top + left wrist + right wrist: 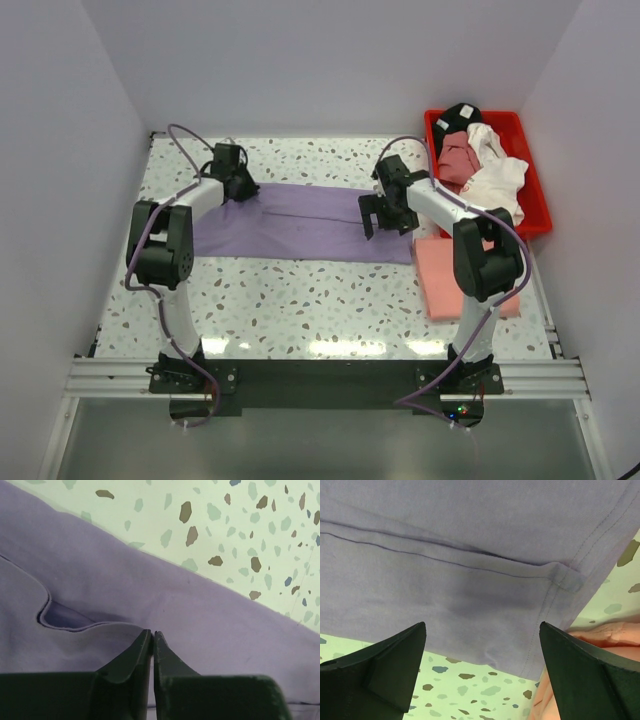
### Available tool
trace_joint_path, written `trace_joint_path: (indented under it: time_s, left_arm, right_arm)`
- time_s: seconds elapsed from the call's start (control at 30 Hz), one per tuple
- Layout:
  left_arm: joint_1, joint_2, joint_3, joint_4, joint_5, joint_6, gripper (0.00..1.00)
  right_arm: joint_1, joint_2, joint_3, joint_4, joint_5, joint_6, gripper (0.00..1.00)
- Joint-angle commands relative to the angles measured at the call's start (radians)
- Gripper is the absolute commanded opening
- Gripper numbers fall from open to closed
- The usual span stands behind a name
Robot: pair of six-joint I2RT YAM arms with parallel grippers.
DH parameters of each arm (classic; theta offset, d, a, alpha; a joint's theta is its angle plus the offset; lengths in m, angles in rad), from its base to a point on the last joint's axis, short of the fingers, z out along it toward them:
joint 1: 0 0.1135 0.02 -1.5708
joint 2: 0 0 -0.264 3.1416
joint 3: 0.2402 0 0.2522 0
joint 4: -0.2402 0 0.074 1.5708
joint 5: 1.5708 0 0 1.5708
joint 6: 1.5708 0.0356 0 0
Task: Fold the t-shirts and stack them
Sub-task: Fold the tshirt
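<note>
A lavender t-shirt (300, 225) lies folded into a long band across the middle of the table. My left gripper (243, 192) is at its far left end. In the left wrist view the jaws (152, 632) stand together, pinching the raised edge of a folded layer of the lavender cloth (200, 610). My right gripper (385, 222) hovers over the band's right end. Its jaws (482, 623) stand wide apart, with nothing between them, above the hem of the lavender cloth (470, 545). A folded salmon-pink t-shirt (445, 275) lies flat to the right, and its edge shows by my right finger (600, 635).
A red bin (535, 190) at the back right holds a white shirt (500, 175), a dusty-rose one (455, 160) and a black one (462, 115). White walls close in the table on three sides. Speckled tabletop (300, 300) lies in front of the band.
</note>
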Motion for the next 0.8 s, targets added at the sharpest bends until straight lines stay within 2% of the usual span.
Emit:
trace_joint_path:
  time_s: [0.0, 0.1, 0.3, 0.37, 0.43, 0.47, 0.53, 0.7, 0.77]
  left_arm:
    - [-0.009, 0.010, 0.025, -0.009, 0.047, 0.049, 0.14]
    - [-0.020, 0.013, 0.031, -0.018, 0.064, 0.072, 0.19]
    - [-0.045, 0.022, 0.048, -0.041, 0.081, 0.104, 0.18]
    - [-0.048, 0.025, 0.053, -0.064, 0.082, 0.105, 0.22]
    - [-0.054, 0.003, 0.039, -0.057, 0.085, 0.112, 0.35]
    - [-0.054, -0.010, 0.028, -0.042, 0.098, 0.122, 0.55]
    - [-0.058, -0.056, -0.001, -0.011, 0.104, 0.132, 0.72]
    - [-0.060, -0.148, -0.039, -0.014, 0.073, 0.152, 1.00]
    - [-0.062, -0.197, -0.065, 0.003, 0.059, 0.145, 1.00]
  right_arm:
    - [-0.006, -0.020, 0.038, -0.025, 0.029, -0.006, 0.99]
    - [-0.006, -0.024, 0.038, -0.026, 0.029, -0.005, 0.99]
    - [-0.006, -0.050, 0.037, -0.028, 0.032, -0.005, 0.99]
    - [-0.004, -0.057, 0.034, -0.028, 0.031, -0.003, 0.99]
    - [-0.004, -0.066, 0.037, -0.025, 0.031, -0.003, 0.99]
    - [-0.004, -0.066, 0.037, -0.023, 0.026, -0.003, 0.99]
    - [-0.004, -0.067, 0.046, -0.019, 0.021, -0.002, 0.99]
    - [-0.004, -0.063, 0.093, 0.006, -0.002, -0.005, 0.99]
    - [-0.009, -0.041, 0.116, 0.030, -0.008, 0.006, 0.99]
